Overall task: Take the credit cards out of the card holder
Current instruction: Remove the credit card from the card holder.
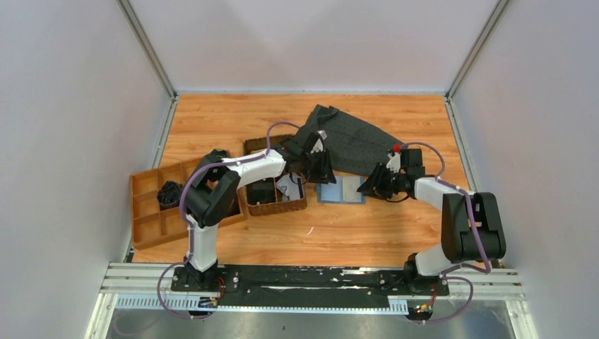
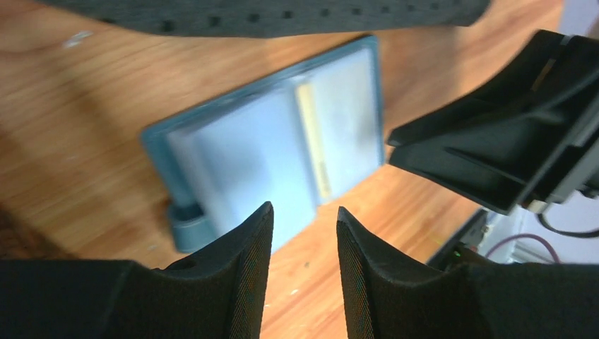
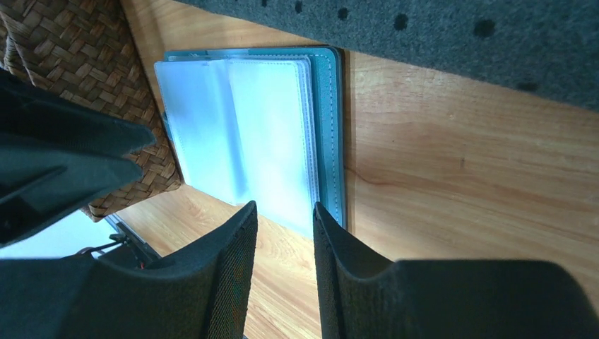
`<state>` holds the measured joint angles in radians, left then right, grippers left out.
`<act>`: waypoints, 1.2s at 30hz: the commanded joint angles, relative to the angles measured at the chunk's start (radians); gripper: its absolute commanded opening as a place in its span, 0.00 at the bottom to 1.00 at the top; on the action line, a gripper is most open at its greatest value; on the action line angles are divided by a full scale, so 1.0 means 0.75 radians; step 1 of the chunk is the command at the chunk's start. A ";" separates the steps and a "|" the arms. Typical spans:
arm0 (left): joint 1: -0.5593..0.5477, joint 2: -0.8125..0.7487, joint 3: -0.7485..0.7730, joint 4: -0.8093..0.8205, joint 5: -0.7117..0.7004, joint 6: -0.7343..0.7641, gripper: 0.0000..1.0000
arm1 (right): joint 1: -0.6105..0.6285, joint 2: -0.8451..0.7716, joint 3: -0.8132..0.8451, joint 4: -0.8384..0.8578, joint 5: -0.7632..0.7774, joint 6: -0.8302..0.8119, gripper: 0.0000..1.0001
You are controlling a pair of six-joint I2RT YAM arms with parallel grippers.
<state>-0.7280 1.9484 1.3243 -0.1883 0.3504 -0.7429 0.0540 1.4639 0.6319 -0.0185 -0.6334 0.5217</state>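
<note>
The blue-teal card holder (image 1: 340, 189) lies open and flat on the wooden table, between my two grippers. In the left wrist view the card holder (image 2: 233, 152) shows pale inner panels and a pale card with a yellow stripe (image 2: 339, 120) in its right panel. In the right wrist view the card holder (image 3: 326, 113) shows clear pale sleeves (image 3: 240, 134). My left gripper (image 1: 319, 169) (image 2: 304, 212) hovers open and empty over the holder's left edge. My right gripper (image 1: 369, 185) (image 3: 285, 207) is open and empty at its right edge.
The dark grey dotted cloth (image 1: 353, 145) lies just behind the holder. A brown woven basket (image 1: 275, 201) (image 3: 78, 56) stands to its left, with something pale and flat (image 1: 289, 187) inside. A wooden divided tray (image 1: 152, 205) is at the far left.
</note>
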 commanded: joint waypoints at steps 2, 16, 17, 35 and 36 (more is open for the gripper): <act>0.016 0.014 -0.039 -0.102 -0.072 0.063 0.40 | 0.024 0.054 0.039 0.005 -0.026 -0.019 0.38; 0.017 0.085 -0.059 -0.066 -0.019 0.060 0.40 | 0.035 0.033 0.020 0.052 -0.031 -0.007 0.37; 0.018 0.087 -0.056 -0.067 -0.016 0.060 0.40 | 0.036 0.035 0.022 0.054 -0.031 -0.008 0.37; 0.018 0.085 -0.047 -0.077 -0.002 0.072 0.40 | 0.057 -0.029 0.000 0.031 0.100 0.013 0.36; 0.017 0.086 -0.046 -0.075 -0.001 0.072 0.40 | 0.059 -0.013 0.004 0.031 0.090 0.011 0.36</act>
<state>-0.7128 1.9720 1.2991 -0.2379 0.3328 -0.7059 0.0803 1.4506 0.6365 0.0158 -0.5747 0.5308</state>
